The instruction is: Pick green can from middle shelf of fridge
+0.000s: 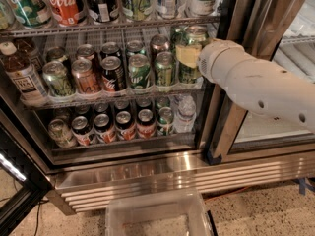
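1. Gripper (pixel 188 56), at the tip of a thick white arm (pixel 256 85), is sitting inside the fridge (pixel 147 173). Its pale end is overlapping the upper front of the green can (pixel 189 75).
2. Whether the gripper is clenched on that can or released cannot be told, because the arm's rounded wrist is blocking that side.
3. The green can is standing upright directly behind the gripper, at the right end of the middle shelf (pixel 113 97). Its silver lid is showing just above the gripper, and most of its label is being hidden.
4. More cans are standing in rows on the same shelf, picture-left of the gripper. Among them are a brighter green can lettered UP (pixel 139 73) and a copper can (pixel 84 78).
5. Above the gripper, large cans (pixel 101 1) are being cut off by the top edge.
6. Below the gripper, a lower row of cans (pixel 115 124) is sitting in shadow, with labels hard to read. A clear plastic bin (pixel 157 213) is being cropped by the bottom edge.
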You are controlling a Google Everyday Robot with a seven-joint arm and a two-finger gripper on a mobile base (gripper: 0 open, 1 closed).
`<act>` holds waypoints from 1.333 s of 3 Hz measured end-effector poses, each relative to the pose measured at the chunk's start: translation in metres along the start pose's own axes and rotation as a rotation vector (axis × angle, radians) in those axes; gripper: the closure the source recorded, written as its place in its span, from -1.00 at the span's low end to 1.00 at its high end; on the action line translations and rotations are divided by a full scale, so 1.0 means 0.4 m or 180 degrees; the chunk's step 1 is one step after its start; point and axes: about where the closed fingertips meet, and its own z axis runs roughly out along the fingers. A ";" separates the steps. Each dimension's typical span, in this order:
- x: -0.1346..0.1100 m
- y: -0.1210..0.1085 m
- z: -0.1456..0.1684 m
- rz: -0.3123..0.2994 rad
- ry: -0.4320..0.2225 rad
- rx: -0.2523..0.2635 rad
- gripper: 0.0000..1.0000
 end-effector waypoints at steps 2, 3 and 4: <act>0.080 0.211 -0.148 0.0053 0.0485 -0.0895 1.00; 0.251 0.238 -0.237 0.0162 0.0794 -0.1255 1.00; 0.382 0.244 -0.309 0.0138 0.0814 -0.1614 1.00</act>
